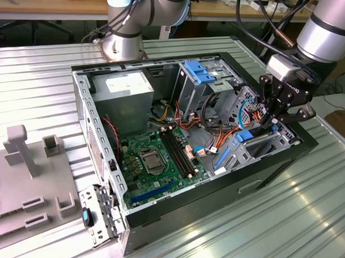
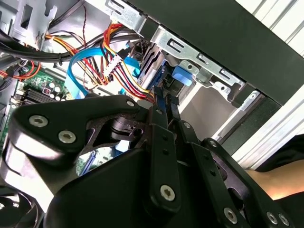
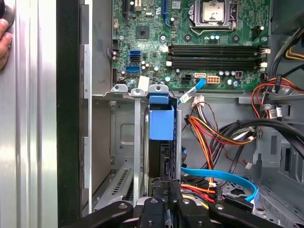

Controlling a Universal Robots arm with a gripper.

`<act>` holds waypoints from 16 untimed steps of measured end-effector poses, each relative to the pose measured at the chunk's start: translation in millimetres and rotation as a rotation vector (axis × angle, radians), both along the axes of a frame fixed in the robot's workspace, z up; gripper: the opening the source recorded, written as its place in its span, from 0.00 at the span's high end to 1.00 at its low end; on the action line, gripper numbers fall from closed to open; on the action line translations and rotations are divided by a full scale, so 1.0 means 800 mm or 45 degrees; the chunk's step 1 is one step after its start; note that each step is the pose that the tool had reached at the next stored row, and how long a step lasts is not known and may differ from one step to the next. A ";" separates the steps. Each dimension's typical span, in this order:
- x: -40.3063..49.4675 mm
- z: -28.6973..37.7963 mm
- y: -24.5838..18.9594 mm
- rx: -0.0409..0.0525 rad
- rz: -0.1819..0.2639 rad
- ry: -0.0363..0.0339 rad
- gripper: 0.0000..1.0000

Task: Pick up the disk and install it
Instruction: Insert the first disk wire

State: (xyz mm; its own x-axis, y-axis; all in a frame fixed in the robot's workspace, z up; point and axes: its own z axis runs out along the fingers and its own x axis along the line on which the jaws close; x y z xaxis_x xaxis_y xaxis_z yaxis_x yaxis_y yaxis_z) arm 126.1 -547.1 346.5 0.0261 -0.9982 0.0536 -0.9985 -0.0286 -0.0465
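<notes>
Surface: ribbed metal counter (image 1: 44,73) with an open PC case (image 1: 186,213) lying on its side on it.
Disk: disk (image 3: 161,124) stands on edge in the drive bay (image 3: 118,89) at the case corner on the exterior view's right, its blue rail end facing the motherboard (image 3: 213,28).
End effector: end effector (image 3: 165,184) reaches down into the bay, fingers pressed together on the disk's near edge; the same pinch shows in the second wrist view (image 2: 164,102).
Stage: looks like the insert, with the disk inside the bay guides; how far it is seated I cannot tell.
Beside it: wire bundle (image 3: 204,133) and blue data cable (image 3: 213,173) run just beside the slot.
Farther: power supply box (image 1: 125,90) and drive cage (image 1: 200,73) sit well apart from the bay.
Doing it well: likely best to hold the disk square to the guides, push straight along them, and avoid snagging the wires.
Risk: a tilt could jam a rail against the bracket.
Hidden: the slot's deep end and the finger contact patches are covered by the linkage.
Edge: a person's hand (image 3: 4,42) is cut off by the frame border, resting on the counter outside the case.
</notes>
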 end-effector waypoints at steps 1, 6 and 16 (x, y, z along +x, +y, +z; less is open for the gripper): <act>0.000 -0.0002 0.0000 0.000 -0.001 0.0000 0.84; 0.000 -0.0009 0.0000 0.000 -0.009 0.0000 0.84; 0.000 0.0025 0.0000 0.000 -0.057 0.0000 0.84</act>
State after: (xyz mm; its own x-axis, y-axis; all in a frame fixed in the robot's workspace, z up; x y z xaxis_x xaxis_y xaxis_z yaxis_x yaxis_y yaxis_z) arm 126.1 -547.0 348.5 -0.0185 -0.9984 0.0536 -0.9988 0.0160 -0.0466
